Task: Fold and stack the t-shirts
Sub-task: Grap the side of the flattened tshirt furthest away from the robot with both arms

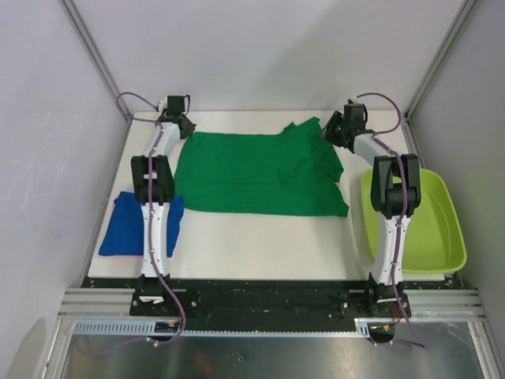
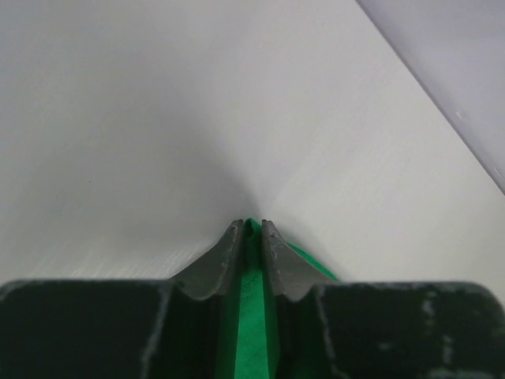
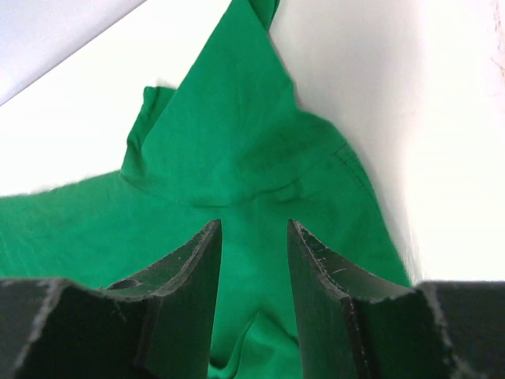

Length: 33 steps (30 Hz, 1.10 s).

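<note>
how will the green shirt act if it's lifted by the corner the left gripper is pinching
Probably floppy: the green t-shirt lies flat with soft wrinkles, so it should drape from the left gripper. Likely light: its thin edge fits between nearly closed jaws.

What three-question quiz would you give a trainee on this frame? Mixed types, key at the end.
1. True or false: the blue t-shirt lies on the table, outside the lime-green tub.
2. What does the left tool pinch? A) green t-shirt B) blue t-shirt C) tub rim
3. Fill in: the right tool hangs over the green t-shirt with its jaws ___.
Key: 1 true; 2 A; 3 open.
</note>
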Each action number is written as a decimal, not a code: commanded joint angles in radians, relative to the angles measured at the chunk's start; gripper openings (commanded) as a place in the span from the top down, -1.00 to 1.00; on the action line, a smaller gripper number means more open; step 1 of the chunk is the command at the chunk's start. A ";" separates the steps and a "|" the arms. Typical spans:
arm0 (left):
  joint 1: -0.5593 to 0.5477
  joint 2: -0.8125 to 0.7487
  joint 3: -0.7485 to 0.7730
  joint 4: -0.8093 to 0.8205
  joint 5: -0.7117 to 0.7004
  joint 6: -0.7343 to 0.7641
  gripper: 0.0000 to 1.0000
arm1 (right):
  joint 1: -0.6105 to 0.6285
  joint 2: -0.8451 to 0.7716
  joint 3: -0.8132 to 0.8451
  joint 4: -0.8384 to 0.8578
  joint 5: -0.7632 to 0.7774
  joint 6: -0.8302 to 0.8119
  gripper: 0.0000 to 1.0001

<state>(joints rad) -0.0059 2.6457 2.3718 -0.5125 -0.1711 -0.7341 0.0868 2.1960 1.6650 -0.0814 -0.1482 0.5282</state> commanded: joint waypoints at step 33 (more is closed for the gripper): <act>0.003 -0.014 -0.030 0.020 0.031 -0.005 0.90 | 0.005 0.354 0.467 -0.098 0.135 0.092 0.35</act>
<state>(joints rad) -0.0059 2.6465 2.3608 -0.4973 -0.1501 -0.7349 0.0792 2.5576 2.1185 -0.1761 0.0006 0.6281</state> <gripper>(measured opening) 0.064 0.342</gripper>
